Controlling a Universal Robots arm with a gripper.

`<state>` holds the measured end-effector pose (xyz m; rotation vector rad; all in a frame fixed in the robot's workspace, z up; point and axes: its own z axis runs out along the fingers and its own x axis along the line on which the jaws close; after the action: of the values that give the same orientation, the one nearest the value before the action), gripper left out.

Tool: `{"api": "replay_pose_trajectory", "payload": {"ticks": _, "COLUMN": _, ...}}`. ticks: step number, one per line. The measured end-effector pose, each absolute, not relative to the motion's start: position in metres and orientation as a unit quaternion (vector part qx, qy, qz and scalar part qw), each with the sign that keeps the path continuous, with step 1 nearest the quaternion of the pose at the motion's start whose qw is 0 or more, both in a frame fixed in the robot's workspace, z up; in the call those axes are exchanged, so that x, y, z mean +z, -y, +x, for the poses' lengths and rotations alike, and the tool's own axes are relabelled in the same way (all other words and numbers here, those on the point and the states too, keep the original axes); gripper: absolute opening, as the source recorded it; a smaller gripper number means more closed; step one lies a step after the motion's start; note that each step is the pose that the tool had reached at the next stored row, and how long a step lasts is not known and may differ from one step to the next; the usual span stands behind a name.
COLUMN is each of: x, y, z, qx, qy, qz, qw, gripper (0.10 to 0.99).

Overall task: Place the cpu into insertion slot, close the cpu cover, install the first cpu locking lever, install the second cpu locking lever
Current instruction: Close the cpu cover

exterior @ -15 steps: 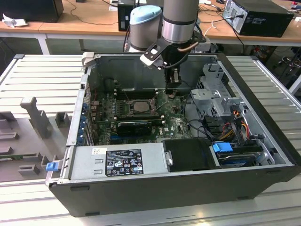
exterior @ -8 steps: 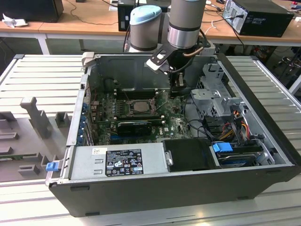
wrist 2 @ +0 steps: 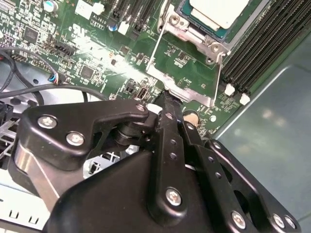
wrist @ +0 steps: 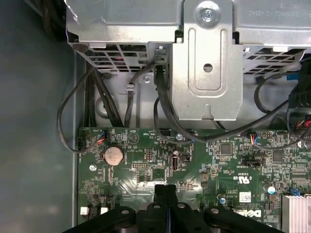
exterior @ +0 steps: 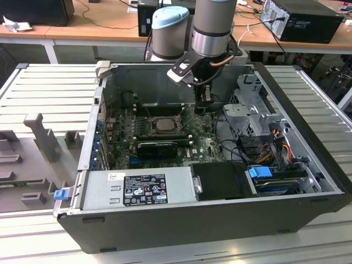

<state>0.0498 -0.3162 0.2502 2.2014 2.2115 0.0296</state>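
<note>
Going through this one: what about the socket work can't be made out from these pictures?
- The cpu: second wrist view, its far part is cut off by the picture's edge.
- The insertion slot: exterior view, too small to tell whether it is latched.
- The tool: both wrist views, its own body hides whether the shut tips touch the motherboard.

Single arm [exterior: 213, 25] comes in from the top of the exterior view, its silver-grey last link near vertical. Blue-capped joint [exterior: 169, 23] sits just beside it on the exterior view's left. Black-and-white bracket [exterior: 184, 69] juts out at the wrist. Claw [exterior: 203, 103] hangs below, pointing straight down. In both wrist views the two black fingers [wrist: 160, 194] are pressed flat together, tips meeting. Black linkage bars [wrist 2: 97, 121] splay out to either side of them.
</note>
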Motion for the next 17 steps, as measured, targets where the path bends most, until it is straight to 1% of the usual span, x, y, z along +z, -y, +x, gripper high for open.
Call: {"api": "replay_pose_trajectory", "payload": {"ticks": 17, "x": 0.2496, "y": 0.3161, "z": 0.0428, "qx": 0.009, "qy": -0.709, "qz": 0.705, "qw": 0.011, "gripper": 0.106}}
